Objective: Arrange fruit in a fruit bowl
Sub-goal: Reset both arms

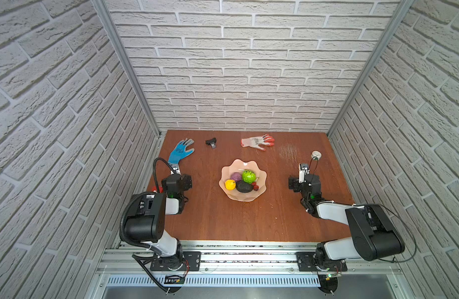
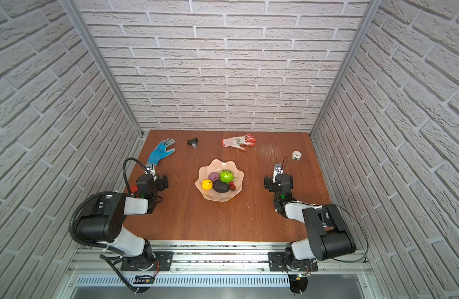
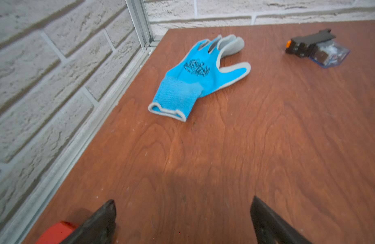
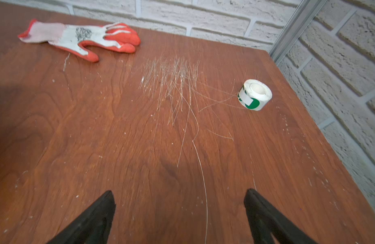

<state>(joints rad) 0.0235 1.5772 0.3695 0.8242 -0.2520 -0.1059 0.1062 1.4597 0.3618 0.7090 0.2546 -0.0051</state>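
In both top views the pale pink fruit bowl (image 1: 227,193) (image 2: 204,193) stands mid-table. In it lie the fruit: a bumpy green ball (image 1: 248,176), a purple round one (image 1: 236,176), a yellow one (image 1: 230,184), a dark avocado (image 1: 244,186) and red cherries (image 1: 255,186). My left gripper (image 3: 183,203) hovers open over bare wood to the left of the bowl, and nothing is between its fingers. On the bowl's right, my right gripper (image 4: 180,195) is also open and empty above the table. Both grippers are well apart from the bowl.
A blue glove (image 1: 180,151) (image 3: 195,78) and a black clip-like gadget (image 1: 211,142) (image 3: 313,47) lie at the back left. A white-and-red glove (image 1: 258,141) (image 4: 81,39) and a white tape roll (image 1: 316,155) (image 4: 255,95) lie at the back right. A red object (image 3: 55,232) sits by the left fingers.
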